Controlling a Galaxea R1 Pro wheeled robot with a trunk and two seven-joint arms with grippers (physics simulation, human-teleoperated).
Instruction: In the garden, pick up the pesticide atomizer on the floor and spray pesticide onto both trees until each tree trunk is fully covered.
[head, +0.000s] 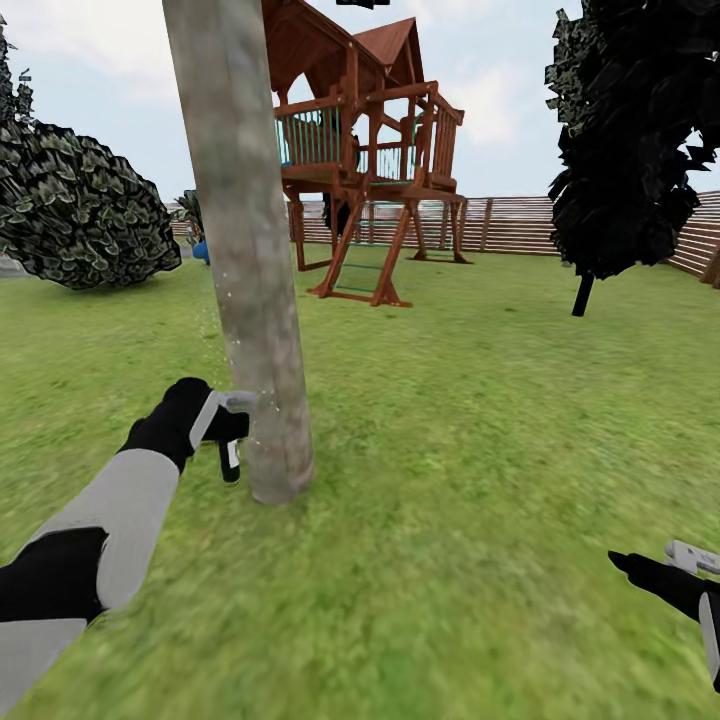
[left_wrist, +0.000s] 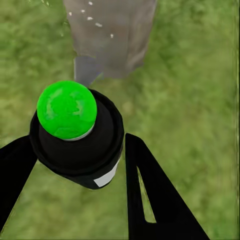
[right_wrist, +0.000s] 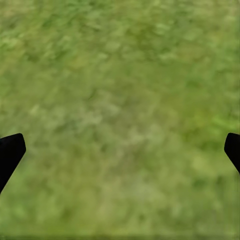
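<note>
Green grass (head: 480, 480) spreads to the far slatted fence (head: 520, 222), with a wooden playhouse (head: 370, 150) in front of it. Near left rises the grey-brown tree trunk (head: 245, 250), flecked with white pesticide specks (left_wrist: 90, 18). My left gripper (head: 232, 432) sits just beside its base, clenched on the pesticide atomizer (left_wrist: 77, 140), whose dot shows green. My right gripper (head: 690, 575), near right, hangs spread wide over grass.
</note>
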